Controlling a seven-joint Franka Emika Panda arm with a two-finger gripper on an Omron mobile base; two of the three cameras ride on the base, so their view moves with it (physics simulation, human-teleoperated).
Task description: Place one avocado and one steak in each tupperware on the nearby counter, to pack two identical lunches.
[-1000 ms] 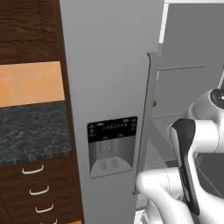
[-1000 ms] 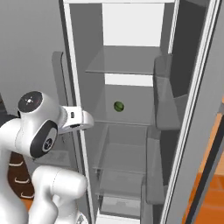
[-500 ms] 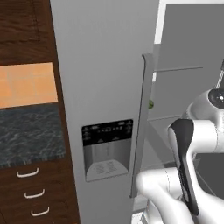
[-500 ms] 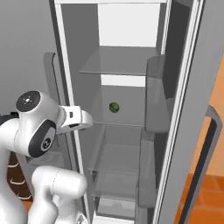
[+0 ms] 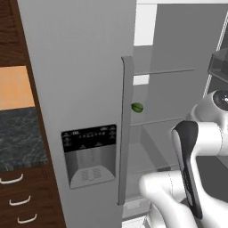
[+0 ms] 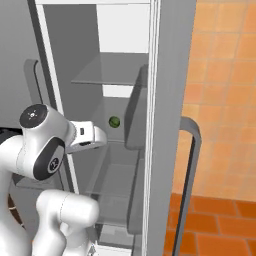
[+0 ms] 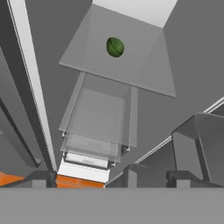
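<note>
While the views have swung rightward, avocado [image 7: 115, 47] sits unmoved on fridge shelf [image 7: 131, 70]; tool [image 7: 153, 178] wide

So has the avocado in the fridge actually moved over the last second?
No. The avocado sits at the same spot on its glass shelf. It only seems to shift across the picture because the base is driving, and the whole fridge shifts with it.

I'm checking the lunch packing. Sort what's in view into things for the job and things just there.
For the job:
- avocado on a glass shelf in the open fridge
- counter, left of the fridge
- claw, open, holding nothing

Just there:
- fridge door with dispenser
- drawers under the counter
- orange tile wall
</note>
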